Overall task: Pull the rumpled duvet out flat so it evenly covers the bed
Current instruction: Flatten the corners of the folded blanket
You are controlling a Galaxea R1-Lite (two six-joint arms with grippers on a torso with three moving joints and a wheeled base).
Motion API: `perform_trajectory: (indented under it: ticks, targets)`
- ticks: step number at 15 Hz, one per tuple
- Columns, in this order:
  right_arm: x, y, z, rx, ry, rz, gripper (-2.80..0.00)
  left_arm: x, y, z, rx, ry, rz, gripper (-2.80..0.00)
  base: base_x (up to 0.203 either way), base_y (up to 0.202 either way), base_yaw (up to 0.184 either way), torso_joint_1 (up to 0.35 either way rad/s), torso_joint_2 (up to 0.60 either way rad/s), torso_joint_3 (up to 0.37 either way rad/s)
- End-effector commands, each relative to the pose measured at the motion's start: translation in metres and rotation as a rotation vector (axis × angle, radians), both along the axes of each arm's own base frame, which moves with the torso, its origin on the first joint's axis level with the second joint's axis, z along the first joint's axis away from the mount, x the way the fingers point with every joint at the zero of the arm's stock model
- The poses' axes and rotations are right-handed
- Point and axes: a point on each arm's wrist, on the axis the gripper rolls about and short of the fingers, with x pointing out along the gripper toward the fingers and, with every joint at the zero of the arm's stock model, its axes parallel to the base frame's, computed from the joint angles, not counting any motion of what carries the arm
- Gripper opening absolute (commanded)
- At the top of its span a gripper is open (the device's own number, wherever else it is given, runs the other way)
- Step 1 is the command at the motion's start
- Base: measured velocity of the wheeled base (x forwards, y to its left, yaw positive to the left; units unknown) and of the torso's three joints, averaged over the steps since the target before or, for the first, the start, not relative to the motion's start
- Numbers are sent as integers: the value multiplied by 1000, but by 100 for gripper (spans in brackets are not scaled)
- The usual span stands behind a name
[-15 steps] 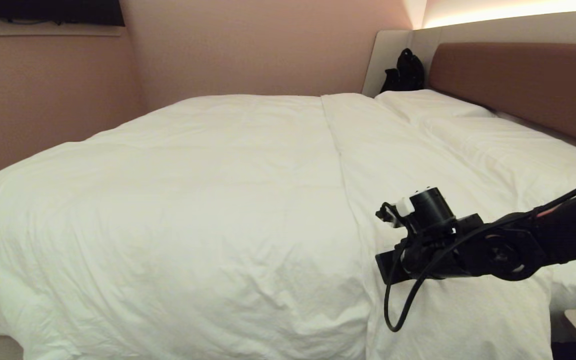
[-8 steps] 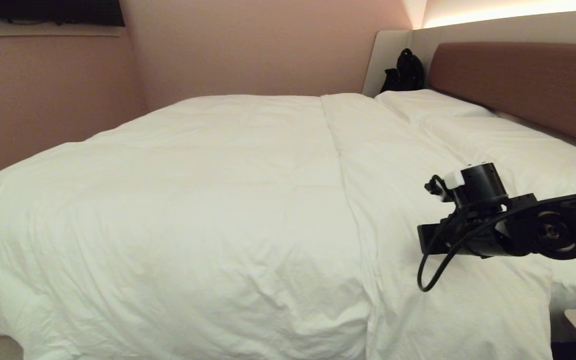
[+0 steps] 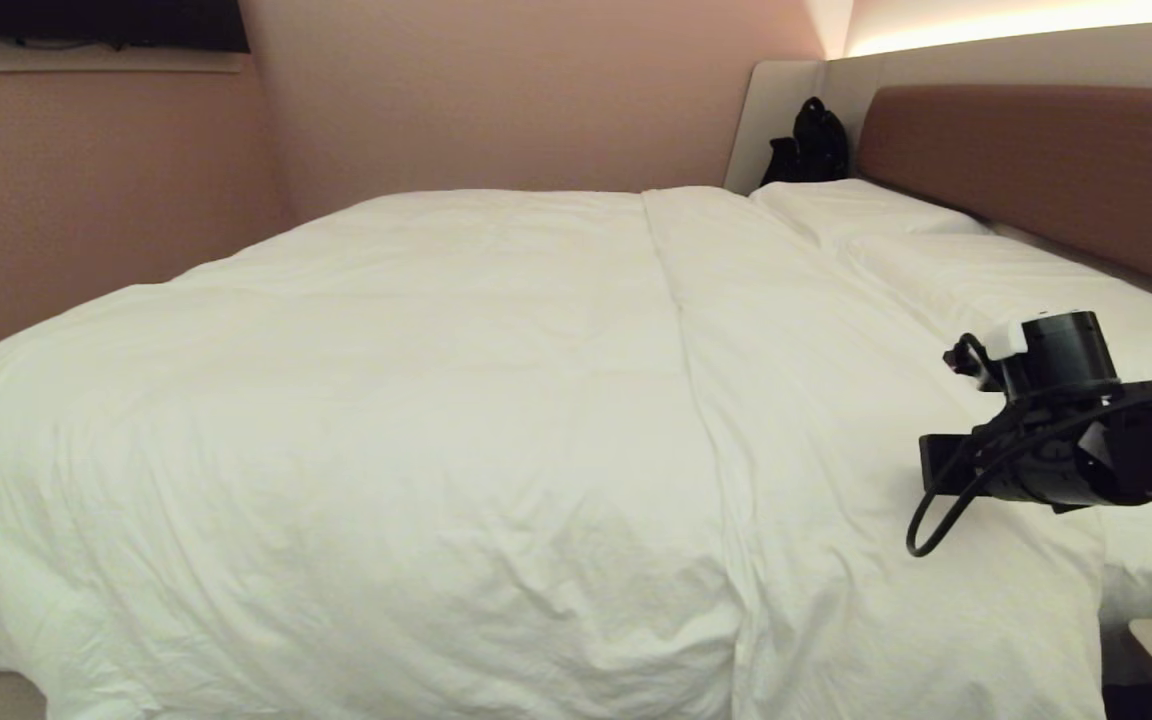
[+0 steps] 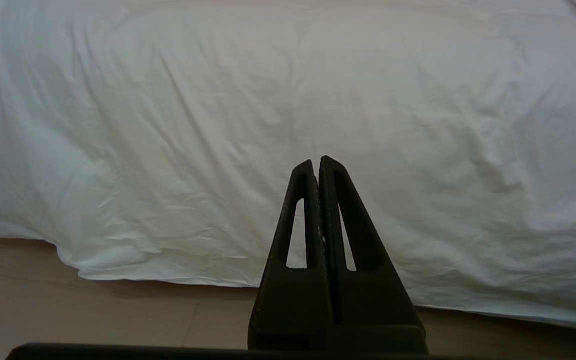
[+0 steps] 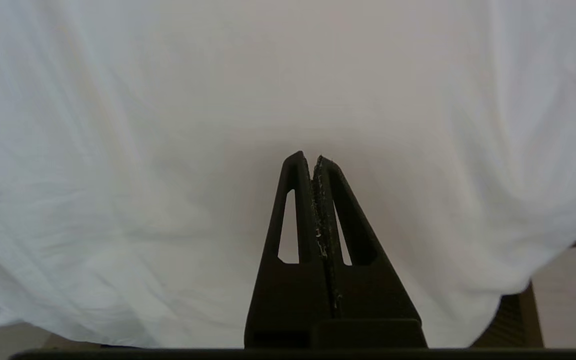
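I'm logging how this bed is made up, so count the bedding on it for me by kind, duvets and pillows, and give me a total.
Duvets: 1, the duvet, spread over the bed.
Pillows: 2, the far pillow and the near pillow, both at the headboard.
Total: 3

The room is dim and warm-toned. A glowing strip of light (image 3: 1026,22) above the headboard (image 3: 1036,165) throws a bright patch on the wall corner. The duvet (image 3: 416,400) shows soft, shallow shadows in its creases. In the right wrist view the cloth looks washed out and slightly blurred.
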Motion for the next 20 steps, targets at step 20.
perform_trajectory:
  ticks: [20]
  targets:
    - [17, -74, -122, 96, 273, -166, -280, 0, 0, 0, 0, 0, 0, -280, 0, 0, 0, 0, 0, 0]
